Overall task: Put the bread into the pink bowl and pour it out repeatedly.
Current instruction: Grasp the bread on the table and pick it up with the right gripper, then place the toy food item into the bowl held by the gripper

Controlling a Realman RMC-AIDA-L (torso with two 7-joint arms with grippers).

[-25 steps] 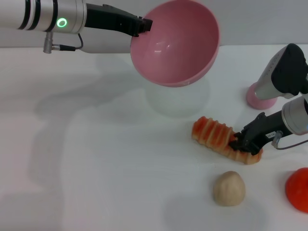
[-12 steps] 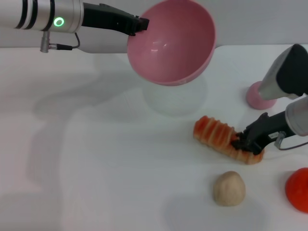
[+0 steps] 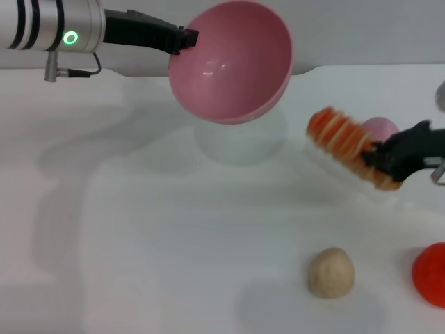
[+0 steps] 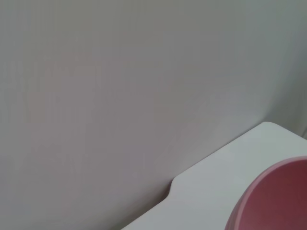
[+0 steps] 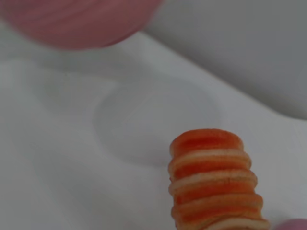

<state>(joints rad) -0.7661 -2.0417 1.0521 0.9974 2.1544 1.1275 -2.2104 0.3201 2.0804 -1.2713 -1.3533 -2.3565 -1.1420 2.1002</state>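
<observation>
the left claw [image 3: 186,38] grips the rim of the pink bowl [image 3: 229,62] and holds it up off the white surface [image 3: 174,243], tilted so its open side faces up toward the camera. the bowl's inside is bare. in the left wrist view only a curved edge of the bowl [image 4: 273,201] shows, with the surface's far edge and a pale wall behind it.

the right claw [image 3: 379,156] is clenched on the bread [image 3: 348,142], gripping it near its right end. the bread is lifted clear of the surface, its free end angled up and toward the bowl, to the right of the bowl and lower in the head view, not touching it. in the right wrist view the bread [image 5: 213,177] sticks out ahead with its orange and cream ridges up, and the bowl's underside [image 5: 76,21] hangs beyond it.

a small pink dome [image 3: 381,127] sits just behind the bread, partly hidden by it. a round tan bun [image 3: 332,273] rests on the surface nearer the camera, well apart from the bread. a red thing [image 3: 430,273] lies at the right edge.
</observation>
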